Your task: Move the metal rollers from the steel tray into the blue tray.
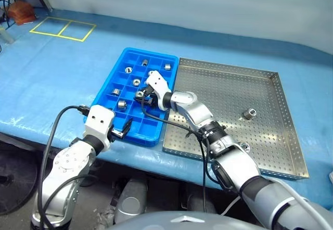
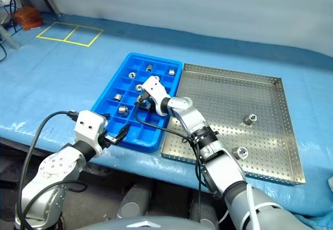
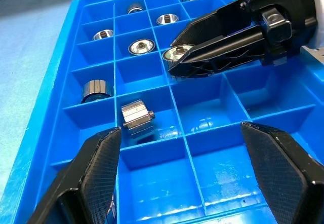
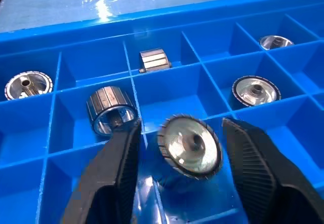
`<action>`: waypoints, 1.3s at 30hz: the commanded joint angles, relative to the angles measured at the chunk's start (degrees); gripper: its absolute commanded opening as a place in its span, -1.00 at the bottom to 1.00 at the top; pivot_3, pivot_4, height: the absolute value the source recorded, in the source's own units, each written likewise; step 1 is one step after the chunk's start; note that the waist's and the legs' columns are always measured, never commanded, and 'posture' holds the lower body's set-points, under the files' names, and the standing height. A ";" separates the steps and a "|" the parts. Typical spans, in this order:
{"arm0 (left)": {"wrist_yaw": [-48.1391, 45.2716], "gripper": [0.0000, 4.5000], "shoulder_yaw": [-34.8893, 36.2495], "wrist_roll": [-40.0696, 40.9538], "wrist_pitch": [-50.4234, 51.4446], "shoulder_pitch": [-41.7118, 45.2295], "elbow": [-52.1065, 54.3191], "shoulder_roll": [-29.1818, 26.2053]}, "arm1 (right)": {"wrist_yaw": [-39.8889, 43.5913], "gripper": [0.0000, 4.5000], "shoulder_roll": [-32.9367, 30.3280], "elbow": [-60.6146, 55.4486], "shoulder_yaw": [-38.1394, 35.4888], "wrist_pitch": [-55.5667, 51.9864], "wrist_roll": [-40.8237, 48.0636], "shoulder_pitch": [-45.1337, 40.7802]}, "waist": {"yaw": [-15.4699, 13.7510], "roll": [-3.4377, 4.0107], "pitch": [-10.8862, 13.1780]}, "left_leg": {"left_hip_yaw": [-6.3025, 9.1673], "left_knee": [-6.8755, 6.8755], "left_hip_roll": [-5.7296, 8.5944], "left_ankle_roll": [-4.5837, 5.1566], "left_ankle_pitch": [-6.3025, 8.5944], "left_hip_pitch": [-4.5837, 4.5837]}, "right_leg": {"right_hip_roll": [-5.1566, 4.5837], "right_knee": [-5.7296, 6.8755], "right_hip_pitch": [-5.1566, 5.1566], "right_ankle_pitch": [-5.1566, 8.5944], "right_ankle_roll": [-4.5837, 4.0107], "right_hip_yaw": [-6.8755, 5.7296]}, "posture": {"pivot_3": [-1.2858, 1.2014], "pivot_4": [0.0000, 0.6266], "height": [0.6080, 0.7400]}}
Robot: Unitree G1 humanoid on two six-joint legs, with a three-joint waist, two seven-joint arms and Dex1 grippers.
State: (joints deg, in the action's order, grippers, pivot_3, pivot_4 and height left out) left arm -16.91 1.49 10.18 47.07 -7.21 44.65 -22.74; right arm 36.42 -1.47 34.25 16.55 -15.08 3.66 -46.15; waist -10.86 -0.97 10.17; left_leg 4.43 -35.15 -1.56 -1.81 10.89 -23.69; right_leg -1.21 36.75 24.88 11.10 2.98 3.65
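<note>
Black fingers of the left gripper (image 1: 124, 131) stand wide apart and hold nothing at the near edge of the blue tray (image 1: 106, 90), probably parked there to leave the other arm room. Just beyond, the right gripper (image 4: 178, 155) reaches in over the tray's middle compartments; its jaws are parted with a roller (image 4: 190, 145) between them, sitting down in a cell, and I cannot tell whether the pads touch it, so this looks like the point of letting go. That roller is a short shiny cylinder with a ribbed rim and a dished face around a central hole. Other metal rollers (image 1: 121, 105) lie one to a compartment, some upright, some on their sides. Farther right on the blue-covered desk (image 1: 47, 79), the steel tray (image 1: 218, 92) of perforated sheet holds two rollers (image 1: 249, 114), well apart, waiting to be fetched.
</note>
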 commanded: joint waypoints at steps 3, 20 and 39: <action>-1.41 0.82 -1.76 0.90 -0.91 3.17 -0.30 -0.28 | -1.84 0.48 -1.63 -9.91 -2.21 0.96 -0.18 3.09 | -0.22 0.00 0.00 | 0.00 0.00 0.00 -0.07 -0.01 -0.03 | 0.00 -0.02 0.01 0.00 0.00 0.00 | 0.38 -0.52 1.00; -15.28 0.82 -16.18 4.88 -10.91 22.11 -16.08 3.23 | -3.94 0.48 -29.98 -68.66 -13.01 -33.88 -1.36 35.32 | 5.14 0.01 -0.01 | -0.04 -0.08 0.05 -0.33 0.03 -0.20 | -0.14 -0.51 -0.14 -0.01 0.19 0.01 | 0.15 -0.52 1.00; -16.41 0.82 -21.08 3.11 -14.63 21.44 -20.78 4.77 | -4.46 0.48 -35.75 -69.02 -20.27 -47.93 5.65 47.84 | 10.10 0.01 -0.01 | -0.05 -0.70 0.08 -0.13 0.14 -0.19 | -0.14 -0.51 -0.43 -0.16 0.46 0.07 | 0.13 -0.52 1.00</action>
State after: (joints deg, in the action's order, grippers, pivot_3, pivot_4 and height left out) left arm -33.72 -19.82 13.60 33.23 14.24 22.28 -18.15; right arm 32.46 -37.10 -35.33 -2.66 -63.85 8.74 1.60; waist -0.77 -0.96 10.16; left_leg 4.38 -35.86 -1.48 -1.93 11.03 -23.88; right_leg -1.36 36.24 24.45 10.94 3.45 3.72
